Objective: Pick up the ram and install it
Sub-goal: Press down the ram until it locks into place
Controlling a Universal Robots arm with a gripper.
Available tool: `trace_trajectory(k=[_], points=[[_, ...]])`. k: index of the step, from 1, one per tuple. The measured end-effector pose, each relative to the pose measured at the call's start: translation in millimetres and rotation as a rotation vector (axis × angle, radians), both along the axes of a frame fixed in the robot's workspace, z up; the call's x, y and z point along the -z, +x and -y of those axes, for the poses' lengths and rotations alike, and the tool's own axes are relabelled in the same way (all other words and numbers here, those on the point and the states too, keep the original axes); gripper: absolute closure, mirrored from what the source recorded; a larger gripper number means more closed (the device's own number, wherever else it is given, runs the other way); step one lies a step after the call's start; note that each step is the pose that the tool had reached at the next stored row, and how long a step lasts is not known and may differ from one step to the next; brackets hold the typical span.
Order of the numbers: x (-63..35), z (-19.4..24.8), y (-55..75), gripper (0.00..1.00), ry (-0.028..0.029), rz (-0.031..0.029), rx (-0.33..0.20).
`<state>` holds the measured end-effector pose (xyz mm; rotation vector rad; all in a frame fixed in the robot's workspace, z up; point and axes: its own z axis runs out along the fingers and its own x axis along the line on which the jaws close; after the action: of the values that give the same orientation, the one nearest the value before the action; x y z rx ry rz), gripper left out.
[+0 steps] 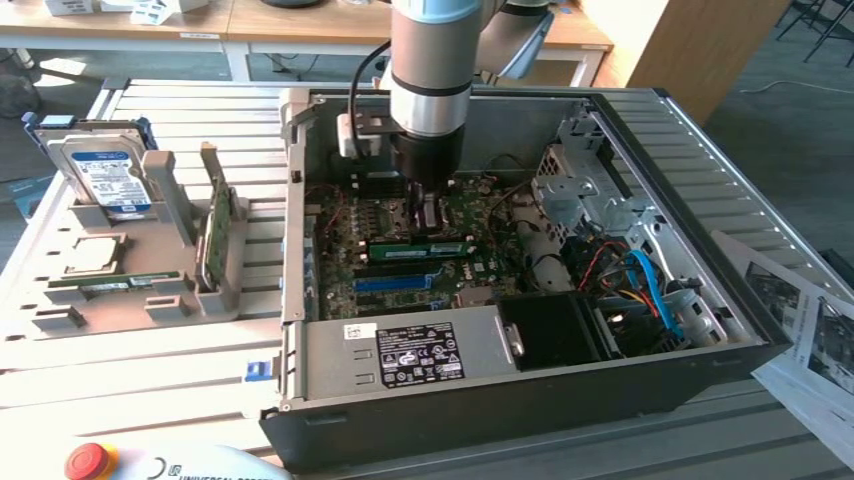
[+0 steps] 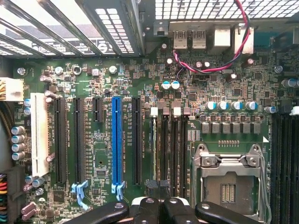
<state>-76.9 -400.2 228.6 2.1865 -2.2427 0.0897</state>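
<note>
Ram [image 1: 420,245] seated in mobo [image 2: 140,154] slot, arm vertical above, pincer [image 1: 429,212] closed, empty, just over it.

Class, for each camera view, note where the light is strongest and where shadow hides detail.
Exterior view: daylight glares off the slatted table at the exterior view's left, while the computer case front wall is dark. Wrist view: bright light shines through the perforated rear panel; the motherboard is evenly lit.

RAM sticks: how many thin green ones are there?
2. One ram on the motherboard beneath the arm; a second ram on the grey tray, exterior view's left. Others may be hidden.
</note>
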Motion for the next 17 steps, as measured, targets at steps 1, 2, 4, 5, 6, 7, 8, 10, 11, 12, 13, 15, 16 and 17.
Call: trace_trajectory(k=[1, 2, 4, 5, 6, 7, 8, 10, 11, 12, 13, 15, 16, 17], points=[[0.2, 0.0, -0.1, 0.89, 0.0, 0.0, 0.0], [0.5, 0.0, -0.2, 0.89, 0.0001, 0.0001, 0.0], [1.0, 0.0, -0.4, 0.89, 0.0, 0.0, 0.0], [1.0, 0.0, -0.4, 0.89, -0.0001, 0.0, 0.0], [1.0, 0.0, -0.4, 0.89, -0.0001, -0.0001, 0.0], [1.0, 0.0, -0.4, 0.89, -0.0002, -0.0001, 0.0], [1.0, 0.0, -0.4, 0.89, -0.0001, 0.0, 0.0], [1.4, 0.0, -0.4, 0.89, 0.0002, 0.0001, 0.0], [1.7, 0.0, -0.4, 0.89, 0.0002, 0.0001, 0.0], [2.0, 0.0, -0.4, 0.89, 0.0, 0.0, 0.0], [2.3, 0.0, -0.4, 0.89, -0.0001, 0.0, 0.0], [2.9, 0.1, -0.4, 0.89, -0.0002, -0.0002, 0.0], [3.2, 0.0, -0.4, 0.89, -0.0001, -0.0001, 0.0], [3.6, 0.0, -0.4, 0.89, -0.0001, -0.0001, 0.0]])
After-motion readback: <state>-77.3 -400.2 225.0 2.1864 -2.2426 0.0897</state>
